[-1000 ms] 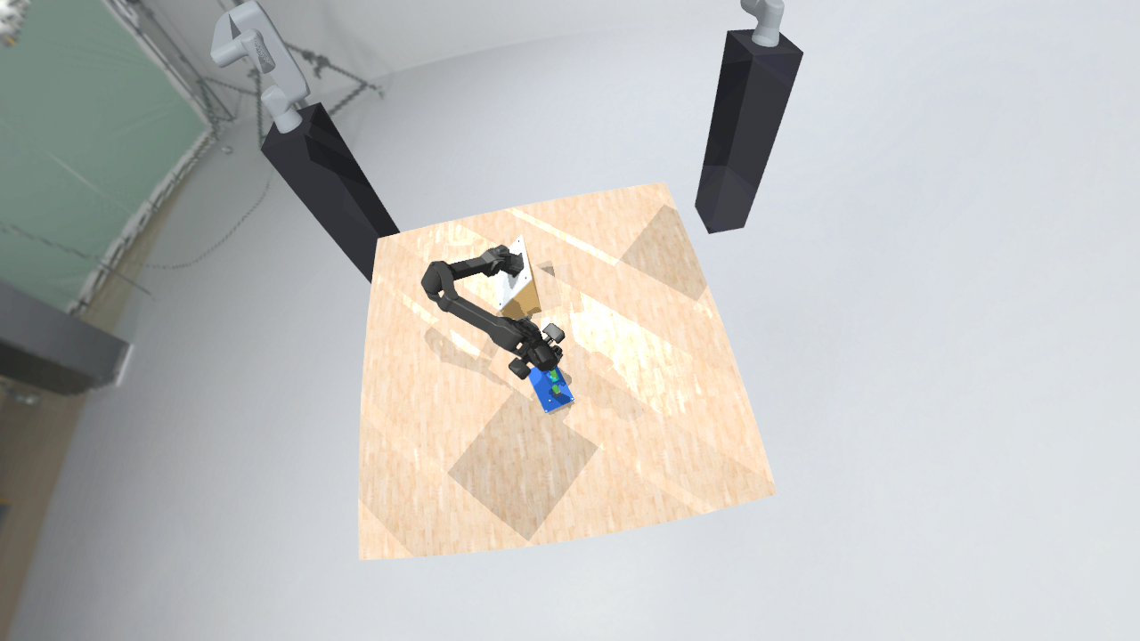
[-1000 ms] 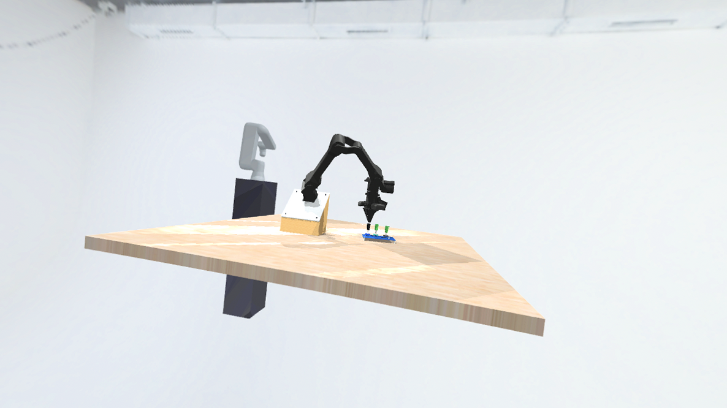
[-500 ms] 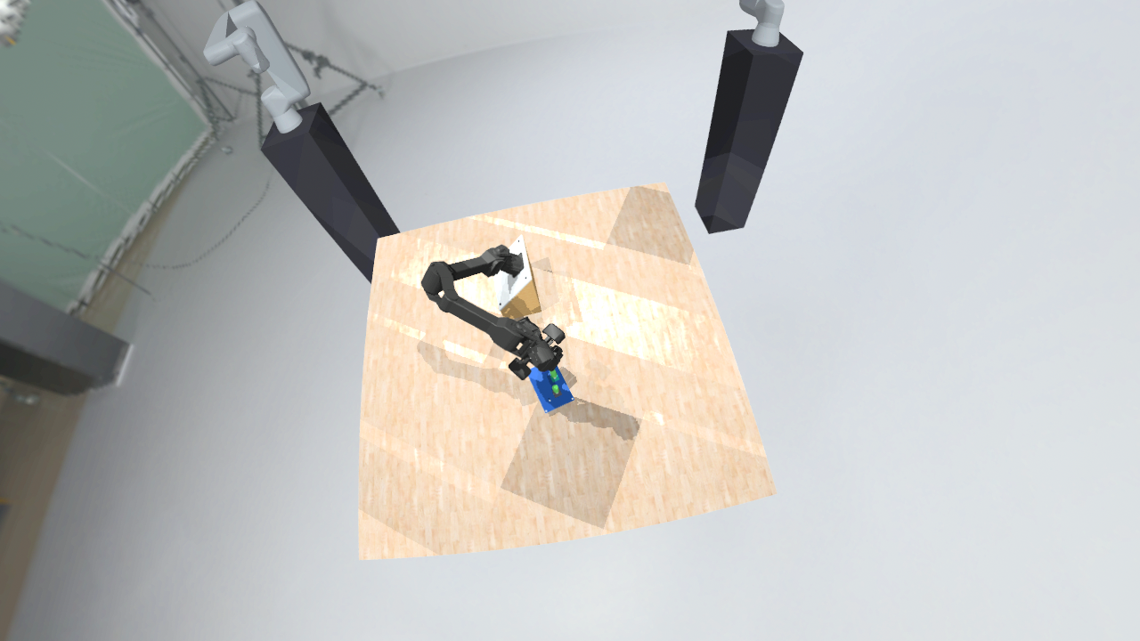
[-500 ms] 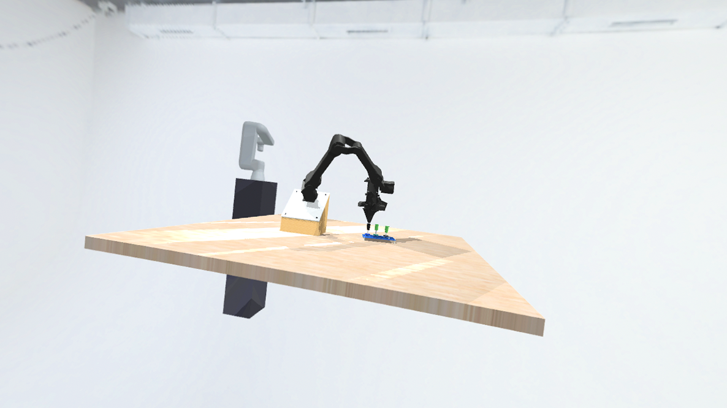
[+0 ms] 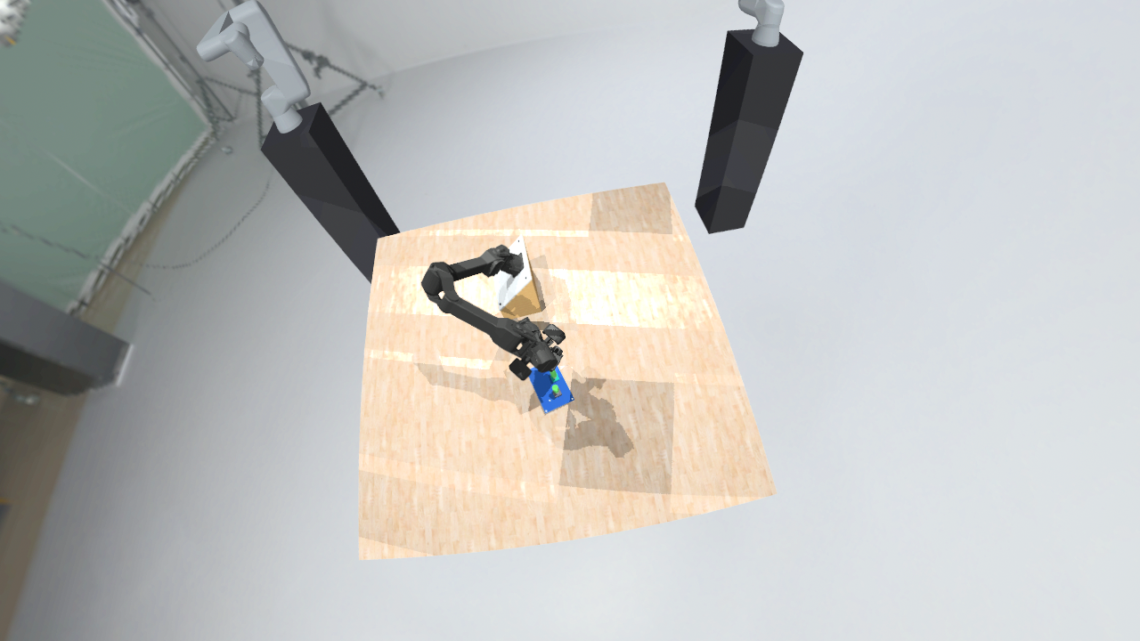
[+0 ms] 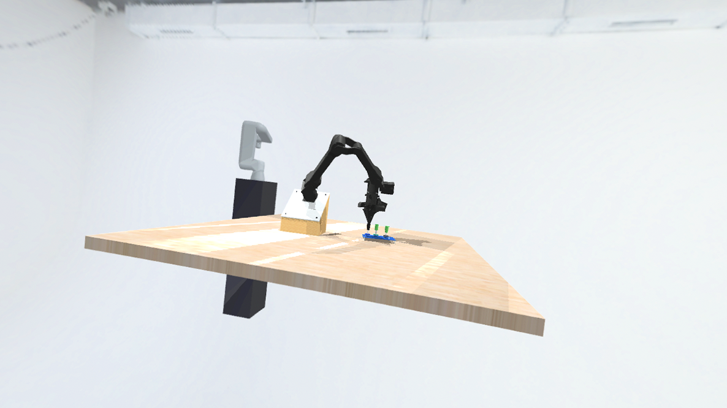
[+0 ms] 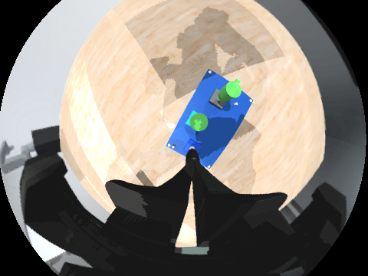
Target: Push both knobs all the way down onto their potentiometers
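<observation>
The blue circuit board (image 5: 559,402) (image 6: 379,237) (image 7: 226,132) stands on the table. It bears three potentiometers. A black knob (image 6: 368,228) (image 7: 193,154) is over the blue one at the arm's end. My gripper (image 6: 368,222) (image 7: 192,163) is shut with nothing visibly held; its tips are at the black knob's top, and contact cannot be told for sure. The middle green knob (image 6: 376,227) (image 7: 198,122) stands over a teal potentiometer (image 7: 190,118), the far green knob (image 6: 386,229) (image 7: 230,90) over a grey one (image 7: 217,99). Both green knobs stand high, with a gap below. The fingertips are hidden in the top view.
The arm's base sits on a wooden block (image 5: 524,302) (image 6: 302,225) with a sloped white plate, behind the board on the table (image 5: 446,478) (image 6: 247,251). Two grey arms on dark pillars (image 5: 319,167) (image 5: 745,143) stand beyond the table. The green knobs rise close beside my fingers.
</observation>
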`<state>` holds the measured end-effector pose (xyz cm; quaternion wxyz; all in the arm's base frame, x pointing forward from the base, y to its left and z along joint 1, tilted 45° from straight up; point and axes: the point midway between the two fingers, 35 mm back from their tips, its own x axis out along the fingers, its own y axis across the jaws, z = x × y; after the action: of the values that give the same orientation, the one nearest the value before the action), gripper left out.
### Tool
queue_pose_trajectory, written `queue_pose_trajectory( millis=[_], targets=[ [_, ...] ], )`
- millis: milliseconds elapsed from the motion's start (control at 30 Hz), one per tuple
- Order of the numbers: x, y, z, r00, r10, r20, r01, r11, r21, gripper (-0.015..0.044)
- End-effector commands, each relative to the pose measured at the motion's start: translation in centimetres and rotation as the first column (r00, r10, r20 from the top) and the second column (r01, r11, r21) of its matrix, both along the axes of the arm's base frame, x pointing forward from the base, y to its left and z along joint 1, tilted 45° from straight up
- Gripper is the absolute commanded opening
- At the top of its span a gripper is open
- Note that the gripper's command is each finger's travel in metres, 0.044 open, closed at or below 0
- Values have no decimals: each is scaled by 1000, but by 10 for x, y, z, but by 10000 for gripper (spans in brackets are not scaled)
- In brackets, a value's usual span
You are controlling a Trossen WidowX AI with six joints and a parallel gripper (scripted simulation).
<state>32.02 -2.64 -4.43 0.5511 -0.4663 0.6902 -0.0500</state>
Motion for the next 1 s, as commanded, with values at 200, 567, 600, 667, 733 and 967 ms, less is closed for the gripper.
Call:
queue_pose_trajectory(
  millis=[200,567,600,667,733,967],
  targets=[
    [-1,0,0,1000,4,-5,-4,1000,-6,0],
    [-1,-2,-2,1000,4,-5,-4,1000,-6,0],
    [-1,-3,-2,1000,4,-5,-4,1000,-6,0],
    [-1,-4,-3,1000,4,-5,-4,1000,-6,0],
    [-1,-4,-3,1000,4,-5,-4,1000,-6,0],
    [-1,-4,-4,1000,4,-5,-4,1000,-6,0]
  ],
)
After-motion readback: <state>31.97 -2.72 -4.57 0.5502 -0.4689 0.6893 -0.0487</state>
